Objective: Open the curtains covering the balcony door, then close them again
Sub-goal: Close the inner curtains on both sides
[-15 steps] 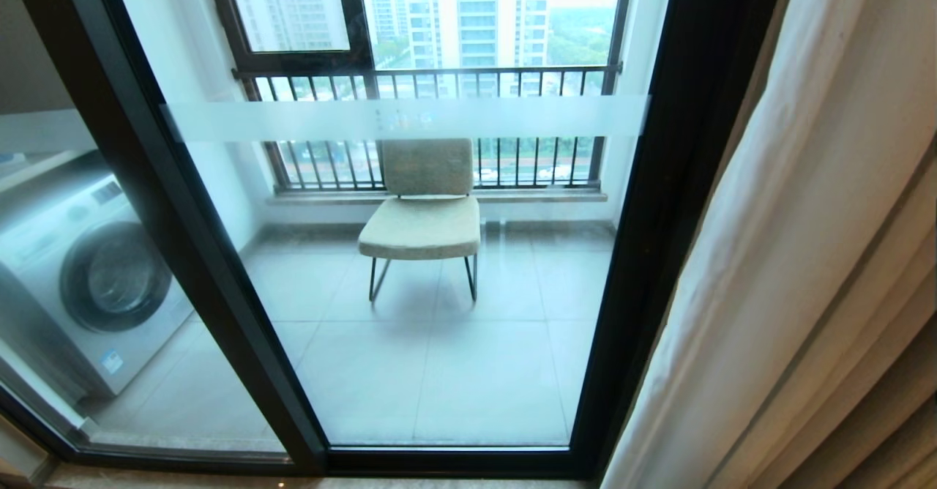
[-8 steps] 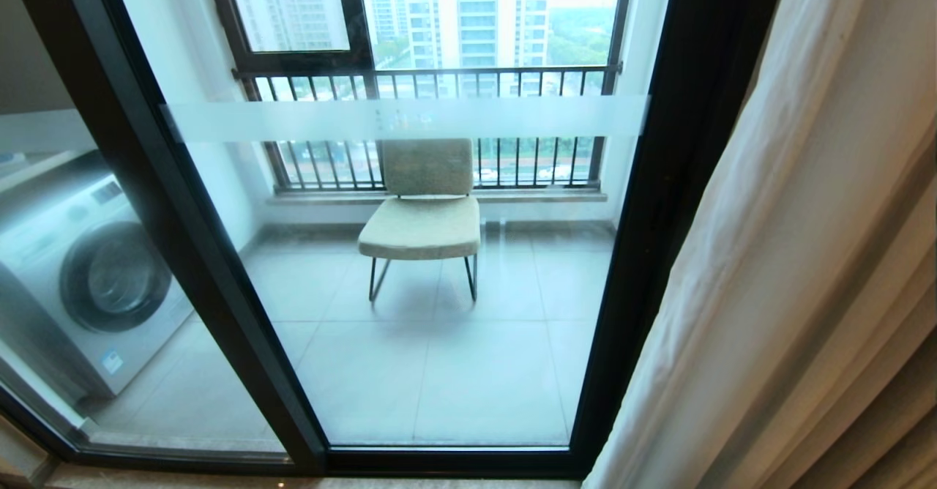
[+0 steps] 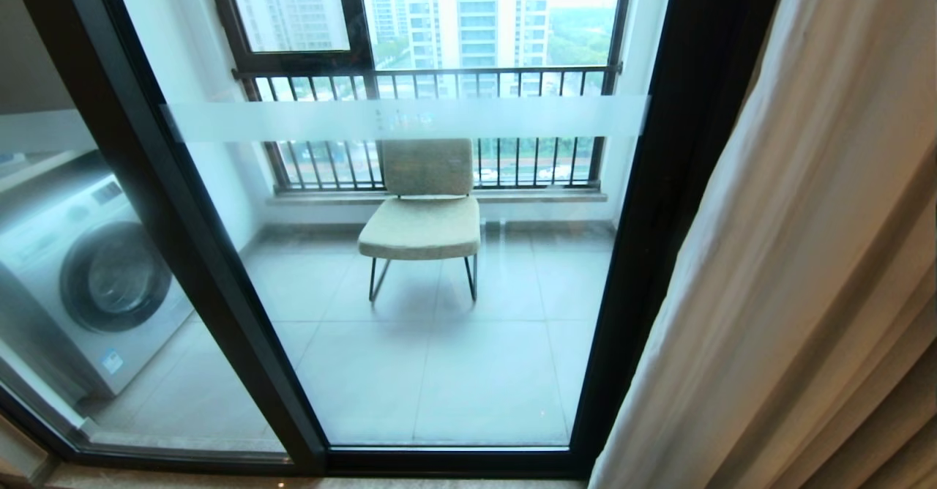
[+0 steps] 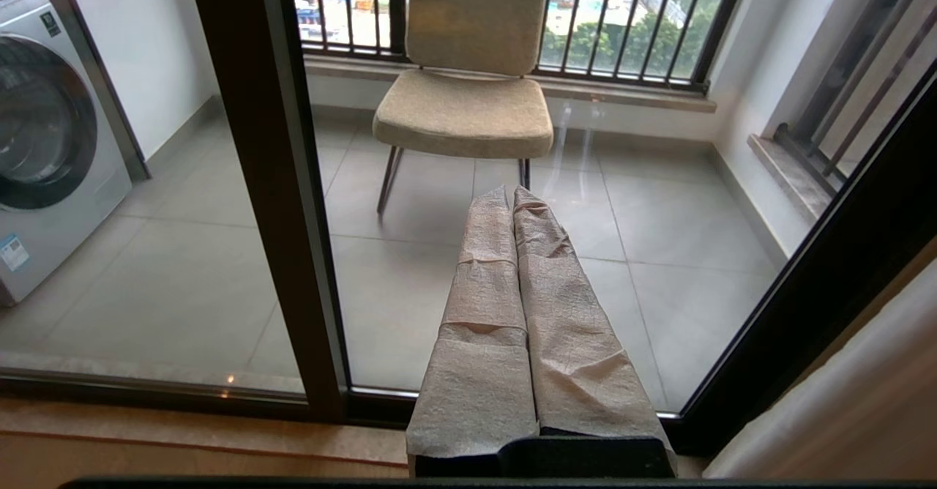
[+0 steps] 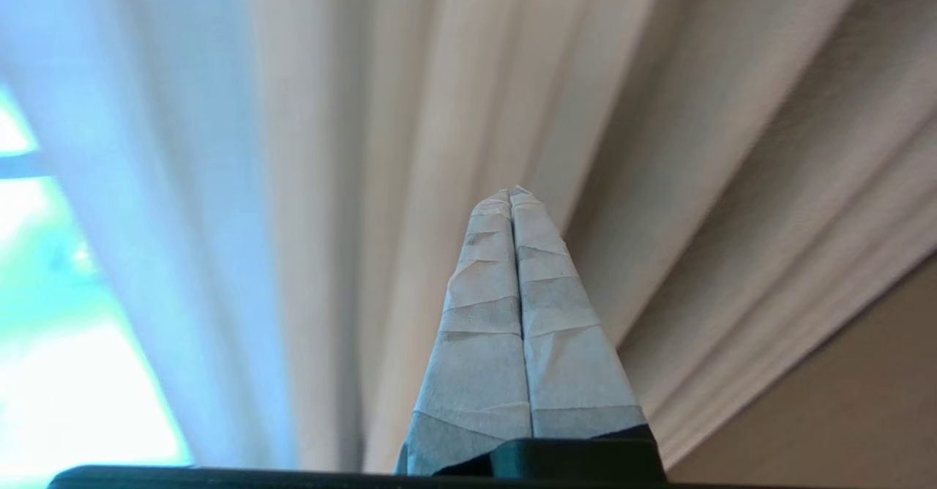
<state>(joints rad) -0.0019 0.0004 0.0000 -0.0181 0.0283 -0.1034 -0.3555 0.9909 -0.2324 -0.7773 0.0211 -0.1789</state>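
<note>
The curtains (image 3: pixel 798 255) hang bunched in beige folds at the right edge of the head view, leaving the balcony door (image 3: pixel 439 372) and its frosted strip (image 3: pixel 293 119) uncovered. My right gripper (image 5: pixel 511 195) is shut, its taped fingers pressed together and pointing up along the curtains' pleats (image 5: pixel 410 108); no cloth shows between them. It is outside the head view. My left gripper (image 4: pixel 510 192) is shut and parked low, facing the door's dark frame (image 4: pixel 271 181), with the curtains' edge (image 4: pixel 864 401) to its right.
Behind the glass stand a beige chair (image 3: pixel 424 211) and a washing machine (image 3: pixel 95 277) at the left. A farther window with black railing bars (image 3: pixel 439 79) closes the balcony. A stone sill (image 4: pixel 146 438) runs along the door's foot.
The curtains' lower edge has swayed slightly leftward and its folds have shifted. The door and balcony look the same.
</note>
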